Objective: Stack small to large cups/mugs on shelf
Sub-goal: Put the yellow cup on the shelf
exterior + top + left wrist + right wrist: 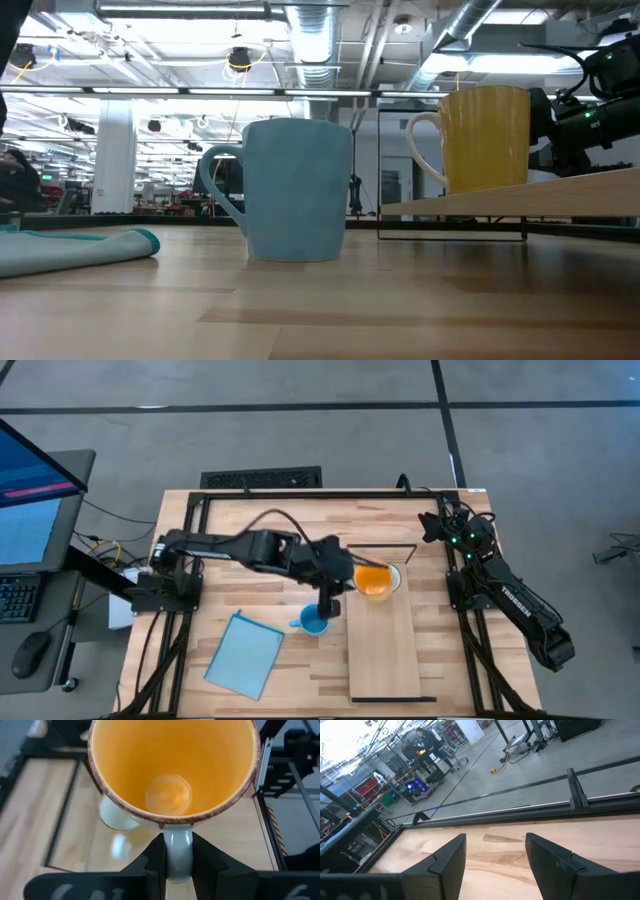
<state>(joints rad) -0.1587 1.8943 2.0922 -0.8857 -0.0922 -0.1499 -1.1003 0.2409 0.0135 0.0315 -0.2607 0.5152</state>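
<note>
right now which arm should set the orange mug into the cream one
Left. Its hand is shut on the orange mug, held over the cream mug on the shelf. The right hand is open and empty at the table's far right.

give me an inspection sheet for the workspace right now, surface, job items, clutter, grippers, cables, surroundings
Surface: slatted wooden table, no spills seen.
Job's things: orange mug held over the cream mug on the shelf; blue mug on the table beside the shelf.
Clutter: blue cloth lying flat near the blue mug.
Grippers: left gripper shut on the orange mug's handle; right gripper open, empty, at the right edge.
Cables: bundle by the table's left side.
Surroundings: monitor, keyboard and mouse at left; workshop behind.
</note>
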